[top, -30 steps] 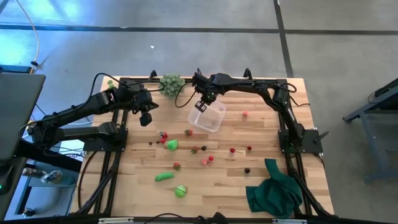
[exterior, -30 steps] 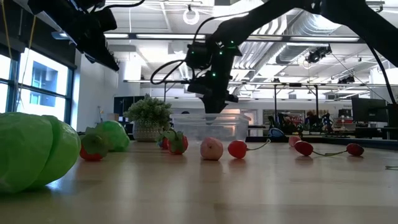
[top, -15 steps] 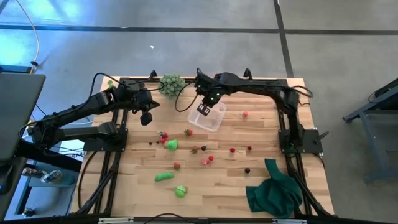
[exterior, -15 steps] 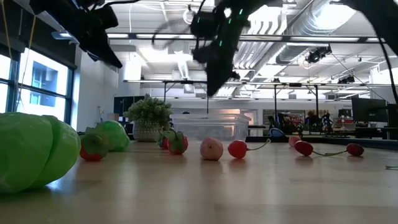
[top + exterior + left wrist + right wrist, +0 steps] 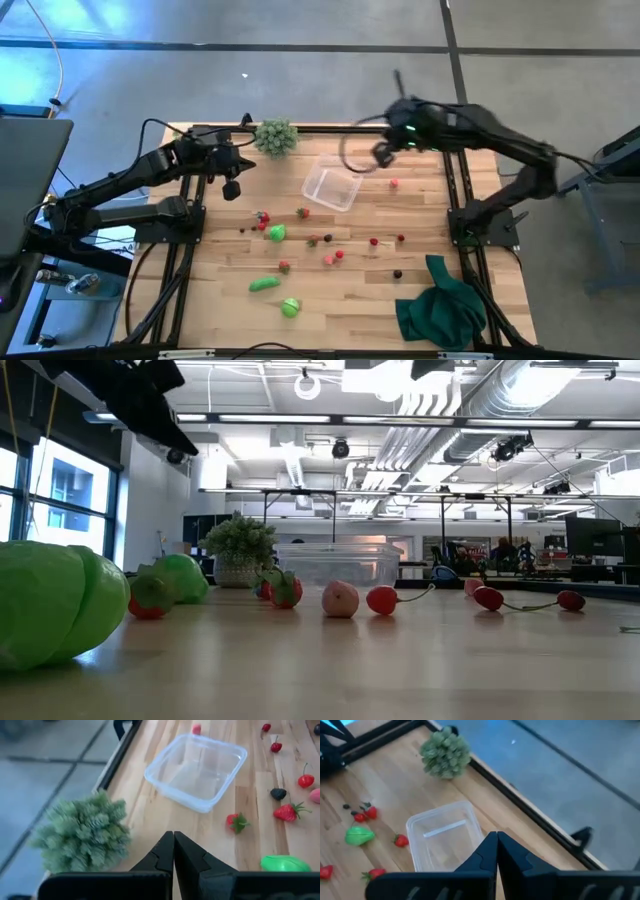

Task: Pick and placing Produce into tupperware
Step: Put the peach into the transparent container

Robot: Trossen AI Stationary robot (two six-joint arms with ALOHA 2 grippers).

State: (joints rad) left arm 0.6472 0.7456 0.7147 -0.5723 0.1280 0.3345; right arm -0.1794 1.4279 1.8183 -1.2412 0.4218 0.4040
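Observation:
The clear square tupperware stands on the table's far middle, nothing showing inside it. Produce lies scattered on the wood nearer the front: a bright green piece, a green oblong one, a green round one, and several small red and dark berries. My left gripper hangs shut above the table, left of the tupperware. My right gripper is shut and high in the air, right of and beyond the tupperware. Neither holds anything.
A spiky pale-green ball sits at the far edge, left of the tupperware. A dark green cloth lies bunched at the near right corner. One red berry lies apart, right of the tupperware. Black frame rails run along the table's left, right and far sides.
My right gripper has risen fast from the tupperware's far corner and swung up and toward the table's right edge, staying shut. In the low view it has almost left the picture at the top, only its fingertips still showing. The tupperware stays where it was.

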